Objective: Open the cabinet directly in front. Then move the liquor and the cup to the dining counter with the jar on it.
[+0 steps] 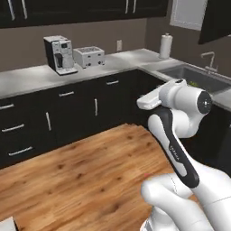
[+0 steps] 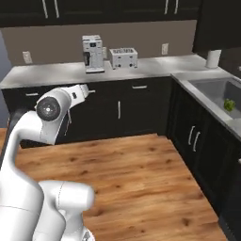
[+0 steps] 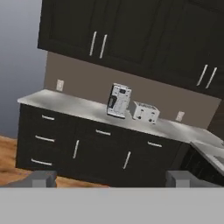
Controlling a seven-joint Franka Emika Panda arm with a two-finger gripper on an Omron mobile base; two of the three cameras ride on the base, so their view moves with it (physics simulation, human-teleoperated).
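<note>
At bottom of hand view, gripper point(image 3: 111, 178) is gaping wide, empty, facing cabinet point(image 3: 100, 30) doors closed upper center.

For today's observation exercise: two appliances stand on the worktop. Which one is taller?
The coffee machine is the taller: an upright white-and-dark box standing left of the toaster, which is low, wide and slotted on top.

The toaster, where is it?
The toaster sits on the grey counter against the wall, just right of the coffee machine, under the dark wall cabinets.
</note>
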